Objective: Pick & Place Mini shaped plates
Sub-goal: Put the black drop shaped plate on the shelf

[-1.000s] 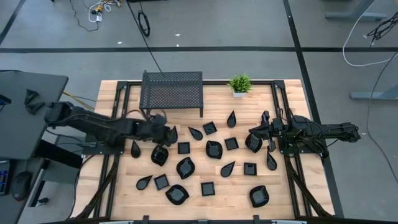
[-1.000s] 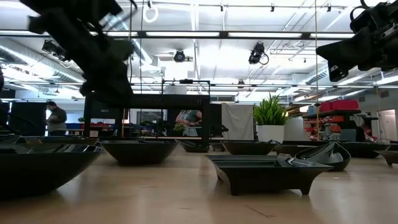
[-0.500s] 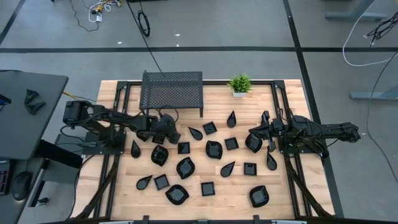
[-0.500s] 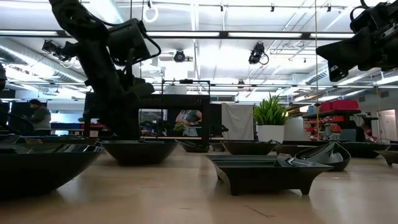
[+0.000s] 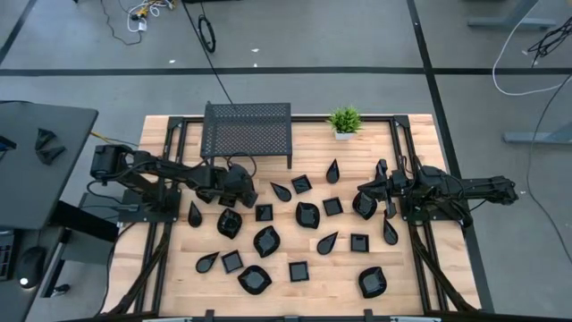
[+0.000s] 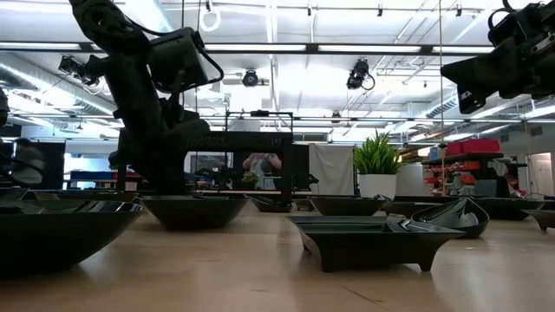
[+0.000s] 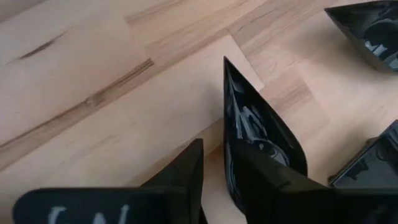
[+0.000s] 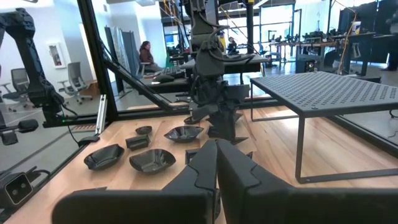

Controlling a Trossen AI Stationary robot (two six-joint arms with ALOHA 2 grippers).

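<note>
- Jaws on the left arm (image 5: 170, 174) are down at the worktop (image 5: 335, 273), sitting on either side of the rim of a teardrop plate (image 7: 261, 124). Honestly can't tell if they're pinching it or just straddling it.
- That teardrop plate lies flat on the wood, its pointed tip facing away from the wrist. It's just in front of the black perforated rack (image 5: 248, 132), over on the left side.
- Right arm (image 5: 447, 190) reaches in from the right edge. Its jaws are clenched together with nothing between them.
- In the low view they hang well up off the wood. From above they sit over a rounded plate (image 5: 364, 206).
- The rest of the mini shaped plates (image 5: 307, 215) are scattered across the middle and front of the worktop, none stacked as far as I can see.
- It's a mix of shapes: a square one (image 5: 264, 213) right by the left arm's end, another teardrop (image 5: 332, 170) nearer the back, and a blobby one (image 5: 372, 282) at the front right.
- Little green potted plant (image 5: 344, 120) stands at the back edge, just right of the rack and apart from the plates.
</note>
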